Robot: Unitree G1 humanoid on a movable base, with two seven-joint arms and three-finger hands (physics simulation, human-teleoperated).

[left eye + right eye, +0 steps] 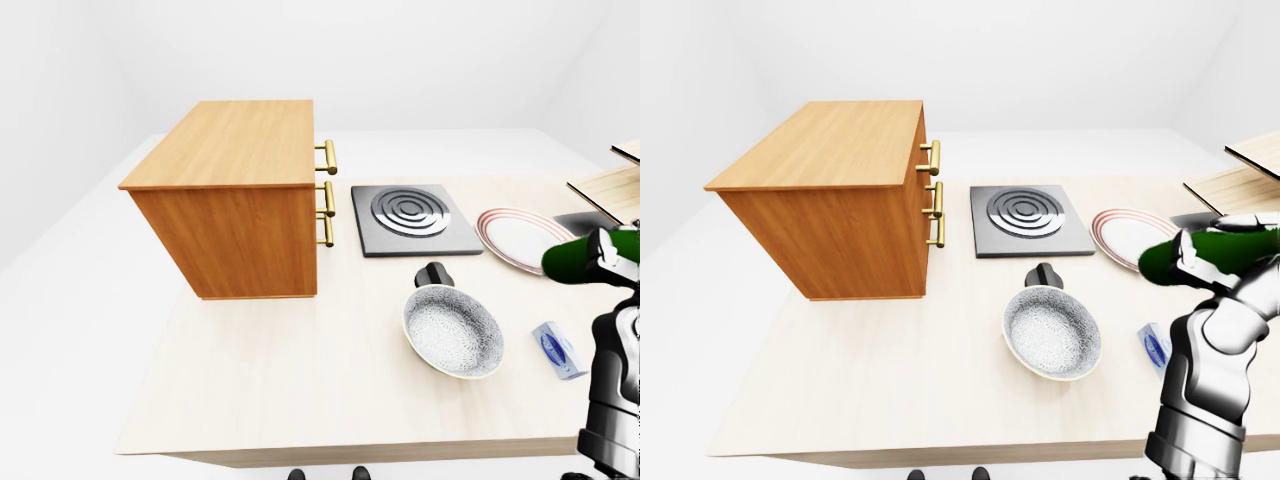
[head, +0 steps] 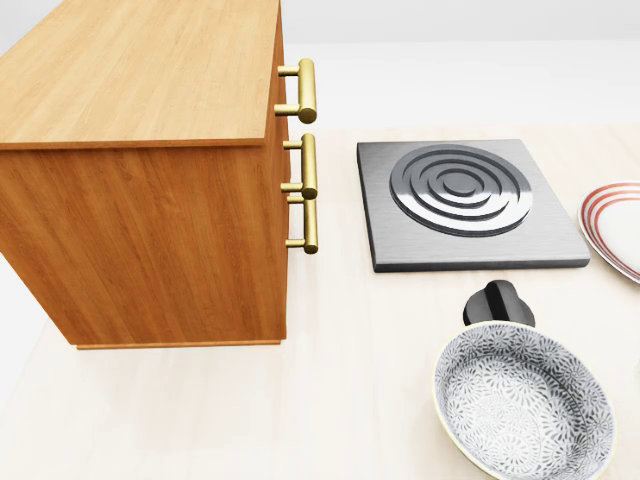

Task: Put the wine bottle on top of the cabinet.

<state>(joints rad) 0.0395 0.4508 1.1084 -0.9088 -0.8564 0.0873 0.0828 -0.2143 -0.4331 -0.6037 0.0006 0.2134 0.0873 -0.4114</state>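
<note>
We are carrying the wine bottle [image 1: 1205, 252] in our right hand [image 1: 1220, 262], whose fingers are closing round the dark green body; the bottle is lying roughly level rather than upright, raised clear of the table [image 1: 870, 380] at the right edge of the right-eye view. Our left hand is not appearing in any view, so we are reporting nothing of its state.

Working outward from the hand, we are passing a small blue-and-white packet [image 1: 1155, 348] on the table just below the bottle, a red-rimmed plate [image 1: 1125, 232] beside it, and the patterned bowl [image 1: 1052, 332] with a black knob [image 1: 1045, 273] just above it. Further left the square hotplate [image 1: 1025, 220] is sitting between the plate and the cabinet [image 1: 830, 200], well apart from the bottle.

The step in hand, as we are judging it, is the transfer across the table toward the cabinet top [image 2: 140, 70], which is showing bare wood in the head view. To do this well, we are advising the following:

- Raising the bottle above the level of the cabinet top before crossing.
- Keeping clear of the bowl, the knob and the brass handles [image 2: 308, 140] projecting from the cabinet's right face.
- Turning the bottle upright before lowering, since a level bottle is likely to roll.
- Setting it well inside the top's edges.
</note>
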